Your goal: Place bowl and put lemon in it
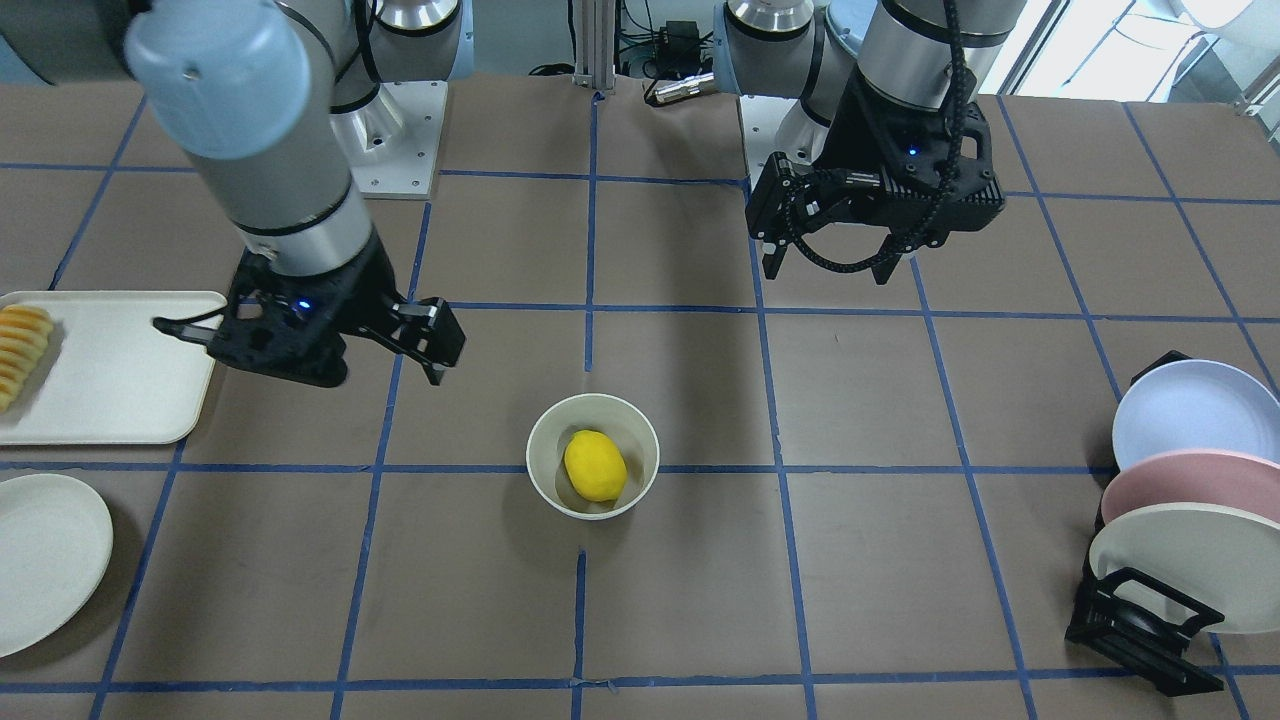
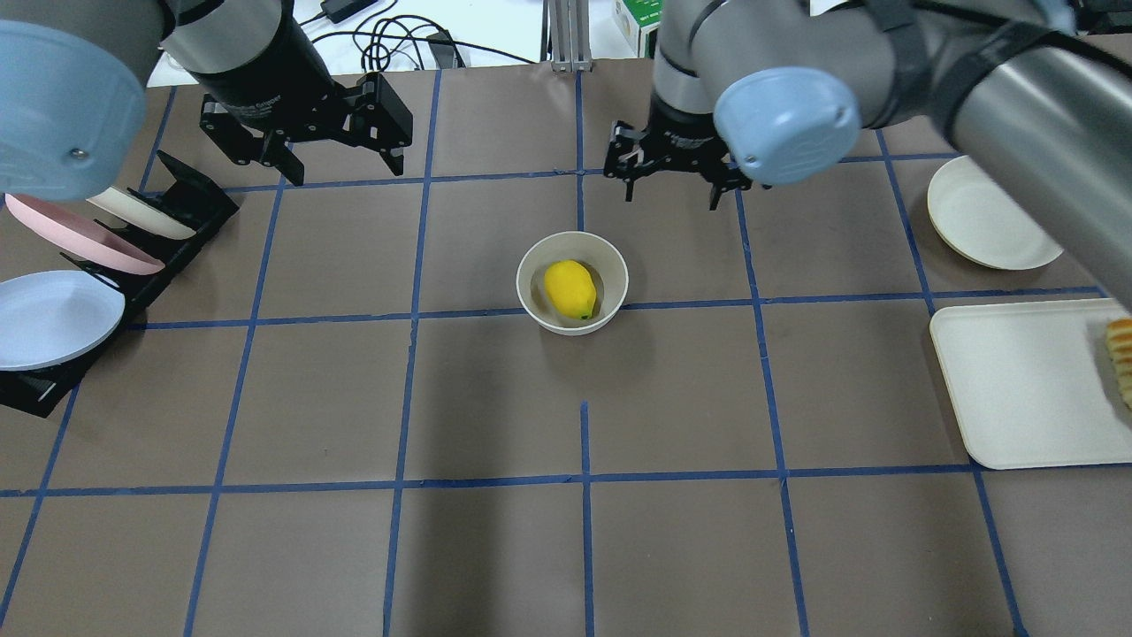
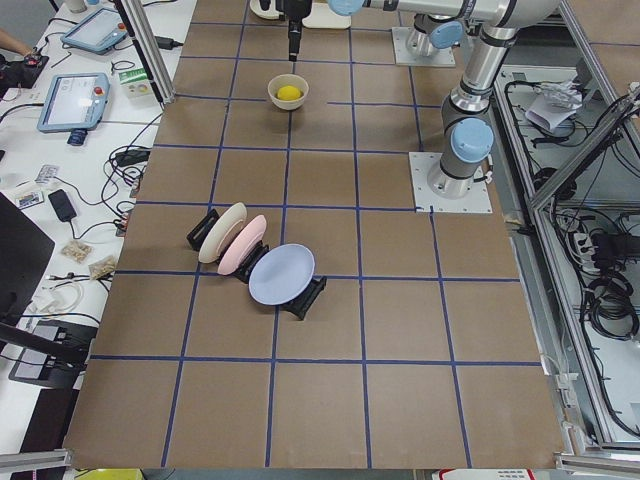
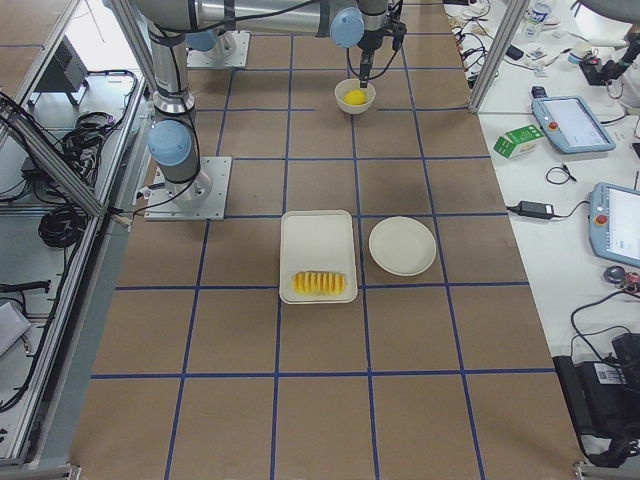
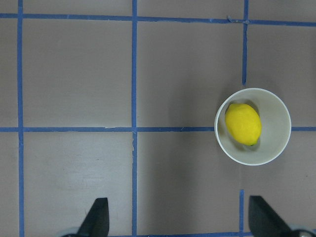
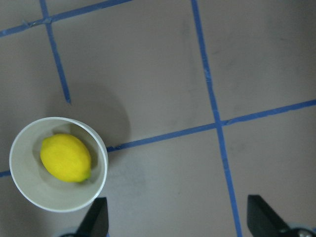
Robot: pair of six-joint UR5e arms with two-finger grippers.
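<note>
taped brown table [image 2: 495,548], black rack [image 2: 202,196] of three plates [image 2: 53,314], cream tray [image 2: 1017,389] bearing ridged orange slices [image 2: 1121,358], round cream plate [image 2: 986,221]

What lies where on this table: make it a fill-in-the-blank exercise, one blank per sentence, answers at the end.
1. The lemon lies ____ the bowl.
2. The left gripper and the right gripper are both ____ and hold nothing.
3. The rack holds ____ plates.
Missing words: inside; open; three.
</note>
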